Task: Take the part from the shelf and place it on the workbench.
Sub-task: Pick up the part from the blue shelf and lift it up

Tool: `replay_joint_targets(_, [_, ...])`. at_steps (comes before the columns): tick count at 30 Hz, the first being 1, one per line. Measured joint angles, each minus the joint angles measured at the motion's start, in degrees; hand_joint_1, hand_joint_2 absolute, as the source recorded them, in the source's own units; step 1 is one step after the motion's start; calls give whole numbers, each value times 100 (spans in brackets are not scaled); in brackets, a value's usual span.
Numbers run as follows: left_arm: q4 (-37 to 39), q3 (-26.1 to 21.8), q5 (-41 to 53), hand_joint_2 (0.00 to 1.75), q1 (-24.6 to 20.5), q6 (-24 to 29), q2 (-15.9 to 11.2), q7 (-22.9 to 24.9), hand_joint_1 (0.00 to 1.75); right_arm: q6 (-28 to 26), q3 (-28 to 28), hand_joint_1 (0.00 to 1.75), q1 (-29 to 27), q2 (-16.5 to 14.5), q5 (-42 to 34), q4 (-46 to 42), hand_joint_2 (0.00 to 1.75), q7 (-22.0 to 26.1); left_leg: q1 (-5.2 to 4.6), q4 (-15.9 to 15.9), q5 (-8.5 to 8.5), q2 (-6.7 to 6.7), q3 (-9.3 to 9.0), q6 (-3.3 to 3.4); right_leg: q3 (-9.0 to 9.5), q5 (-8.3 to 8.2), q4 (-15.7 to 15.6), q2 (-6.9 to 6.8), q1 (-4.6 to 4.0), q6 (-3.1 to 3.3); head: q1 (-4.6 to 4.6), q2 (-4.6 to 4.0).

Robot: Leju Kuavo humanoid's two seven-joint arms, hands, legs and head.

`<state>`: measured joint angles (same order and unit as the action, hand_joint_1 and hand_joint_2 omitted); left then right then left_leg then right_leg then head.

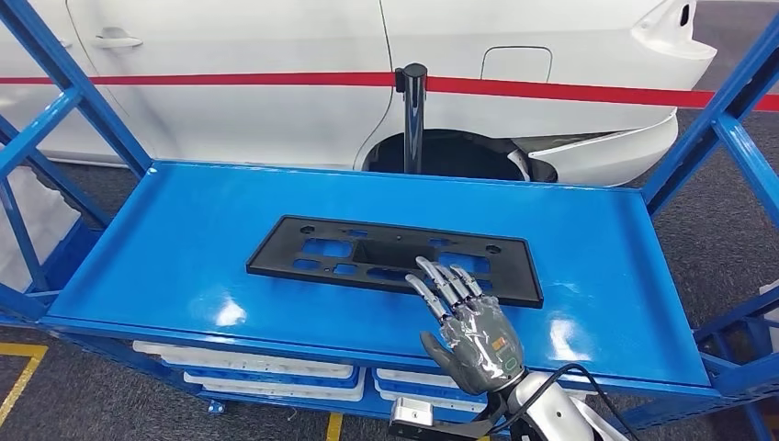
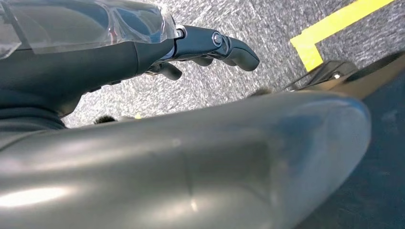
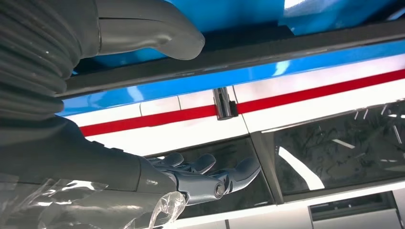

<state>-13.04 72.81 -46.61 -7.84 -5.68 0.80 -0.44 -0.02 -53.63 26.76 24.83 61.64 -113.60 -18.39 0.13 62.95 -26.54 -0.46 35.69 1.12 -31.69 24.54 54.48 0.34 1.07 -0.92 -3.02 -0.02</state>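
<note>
The part (image 1: 395,260), a flat black plate with cut-out openings, lies on the blue surface (image 1: 184,248), roughly in the middle. The right hand (image 1: 467,323) reaches in from the front, palm down, with its fingers (image 1: 447,281) stretched out straight and slightly apart. The fingertips lie over the near edge of the part, right of its centre; whether they touch it cannot be told. The hand holds nothing.

In the right wrist view, the right hand's thumb (image 3: 157,31) sits apart from the extended fingers (image 3: 210,176), with the part's dark edge (image 3: 286,45) next to the thumb.

The left hand (image 2: 205,47) hangs over grey carpet floor (image 2: 267,28) beside a yellow floor line (image 2: 334,28); its dark fingers curl slightly and grip nothing.

Behind the surface stand a black post (image 1: 414,115) with a red barrier belt and a white car (image 1: 276,83).
</note>
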Motion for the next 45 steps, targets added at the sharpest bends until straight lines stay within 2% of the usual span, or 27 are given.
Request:
replay_joint_targets(2, [1, 0, 8, 0, -9, 0, -8, 5, 0, -1, 2, 0, -28, 2, -23, 29, 175, -14, -25, -734, 277, 5, -342, 53, 14, 22, 4, 8, -21, -38, 0, 0])
replay_joint_targets(3, [2, 0, 12, 0, -10, 0, -11, 7, 0, -1, 8, 0, -52, 8, -37, 52, 175, -27, -38, -875, 308, 6, -408, 71, 15, 30, 3, 9, -30, -58, 2, 0])
replay_joint_targets(7, [2, -1, 8, 0, -3, 9, -15, 6, 0, 0, 73, 0, -139, 79, -68, 192, 175, -76, -29, -942, 336, 11, -449, 170, -19, 139, 122, 2, -19, -178, 8, 0])
replay_joint_targets(8, [3, -1, 4, 0, -5, 25, -18, 4, 0, 0, 97, 0, -153, 104, -77, 226, 175, -80, -14, -962, 349, 15, -464, 202, -111, 272, 340, 0, -14, -210, 10, 0])
replay_joint_targets(10, [4, -2, -3, 0, -8, 56, -22, -4, 0, 2, 144, 0, -192, 157, -96, 314, 175, -88, -7, -968, 349, 18, -472, 233, -467, 647, 1102, -3, -4, -262, 14, 0])
replay_joint_targets(12, [4, -2, -3, 0, 2, 62, -23, -13, 0, 5, 189, 0, -231, 210, -109, 424, 175, -109, -6, -965, 343, 15, -474, 239, -772, 817, 1690, -4, 5, -299, 16, 0])
replay_joint_targets(13, [4, -2, -3, 0, 8, 62, -23, -16, 0, 9, 212, 0, -246, 234, -115, 472, 175, -119, -2, -962, 338, 12, -478, 237, -785, 741, 1682, -5, 12, -312, 16, 0])
replay_joint_targets(14, [4, -2, -3, 0, 11, 62, -23, -18, 0, 12, 235, 0, -253, 257, -121, 510, 175, -125, 4, -956, 329, 8, -485, 227, -689, 572, 1448, -8, 23, -322, 17, 0])
replay_joint_targets(16, [4, -2, -3, 0, 11, 62, -23, -23, 0, 19, 293, 0, -256, 303, -137, 585, 175, -138, -2, -920, 290, 4, -492, 177, -322, 187, 649, -16, 44, -343, 19, 0])
replay_joint_targets(17, [5, -2, -3, 0, 10, 61, -23, -28, 0, 25, 328, 0, -258, 323, -146, 632, 175, -151, -12, -899, 267, 5, -488, 145, -179, 73, 338, -9, 50, -322, 17, 0])
replay_joint_targets(19, [6, -2, -3, 0, 5, 61, -23, -42, 0, 36, 397, 0, -262, 358, -163, 723, 175, -186, -35, -869, 237, 9, -476, 94, -73, 35, 87, 7, 40, -248, 14, 0])
replay_joint_targets(22, [6, -2, -2, 0, 2, 61, -23, -55, 0, 49, 491, 0, -266, 411, -183, 793, 175, -251, -6, -764, 150, 12, -435, 36, -71, 35, 85, 6, 32, -124, 10, 0])
replay_joint_targets(24, [6, -1, 7, 0, 3, 60, -22, -56, 0, 72, 574, 0, -265, 463, -166, 832, 175, -312, 14, -217, -149, 15, -189, -11, -57, 34, 77, -5, 37, -68, 4, 0])
replay_joint_targets(26, [6, -1, 15, 0, 9, 57, -21, -56, 0, 108, 656, 0, -264, 533, -83, 885, 175, -381, 20, 636, -494, 16, 214, -35, -53, 41, 77, -6, 25, -41, -1, 0])
replay_joint_targets(27, [6, -1, 17, 0, 13, 56, -21, -56, 0, 122, 690, 0, -262, 566, -27, 915, 175, -410, 21, 908, -560, 16, 353, -33, -48, 44, 78, -4, 17, -38, -2, 0])
replay_joint_targets(28, [6, -1, 19, 0, 15, 55, -21, -56, 0, 131, 728, 0, -259, 602, 28, 943, 175, -434, 20, 955, -517, 15, 388, -21, -40, 47, 78, -2, 11, -36, -2, 0])
replay_joint_targets(29, [6, -1, 21, 0, 16, 55, -21, -56, 0, 135, 769, 0, -249, 636, 84, 968, 175, -456, 17, 748, -372, 15, 303, 1, -28, 49, 78, 1, 6, -38, -2, 0])
replay_joint_targets(31, [6, -2, 28, 0, 10, 55, -21, -56, 0, 138, 854, 0, -217, 702, 199, 1008, 175, -500, 2, -96, 9, 14, -86, 69, -3, 58, 79, 2, -1, -50, -2, 0])
replay_joint_targets(33, [6, -2, 33, 0, 3, 55, -20, -56, 0, 133, 934, 3, -190, 772, 340, 1051, 175, -549, -30, -703, 207, 18, -363, 111, 4, 75, 82, 0, -18, -87, 0, 0])
replay_joint_targets(34, [6, -2, 34, 0, 4, 55, -20, -56, 0, 129, 973, 34, -186, 803, 428, 1073, 175, -574, -48, -805, 219, 19, -406, 121, 6, 78, 76, -1, -23, -114, 2, 0])
replay_joint_targets(37, [6, -2, 35, 0, 10, 57, -17, -56, 0, 140, 1068, 161, -185, 881, 721, 1124, 175, -616, -44, -862, 262, 28, -441, 191, -2, 118, 114, -3, -7, -211, 12, 0])
replay_joint_targets(38, [6, -2, 34, 0, 6, 75, -17, -56, 0, 174, 1090, 175, -181, 905, 800, 1140, 175, -605, -34, -888, 286, 34, -459, 228, -63, 220, 263, -5, 1, -239, 19, 0])
replay_joint_targets(41, [6, -2, 32, 0, 2, 122, -6, -56, 0, 326, 1122, 175, -172, 963, 923, 1202, 175, -549, -34, -903, 312, 42, -474, 276, -553, 762, 1343, -10, 11, -298, 37, 0])
replay_joint_targets(42, [6, -2, 29, 0, 6, 120, -2, -56, 0, 357, 1122, 175, -172, 970, 937, 1222, 175, -537, -35, -901, 311, 41, -475, 276, -708, 855, 1657, -10, 12, -312, 37, 0])
replay_joint_targets(43, [6, -2, 25, 0, 11, 118, 1, -56, 0, 377, 1122, 175, -170, 971, 944, 1239, 175, -527, -33, -900, 309, 39, -477, 275, -775, 834, 1770, -11, 13, -321, 37, 0])
replay_joint_targets(44, [6, -2, 20, 0, 13, 118, 4, -57, 0, 389, 1123, 175, -165, 971, 949, 1249, 175, -521, -28, -898, 307, 34, -484, 272, -723, 700, 1634, -12, 15, -326, 37, 0])
replay_joint_targets(45, [6, -2, 17, 0, 13, 119, 7, -58, 0, 402, 1123, 175, -157, 972, 952, 1255, 175, -515, -22, -896, 301, 28, -493, 264, -573, 496, 1298, -14, 19, -328, 37, 0])
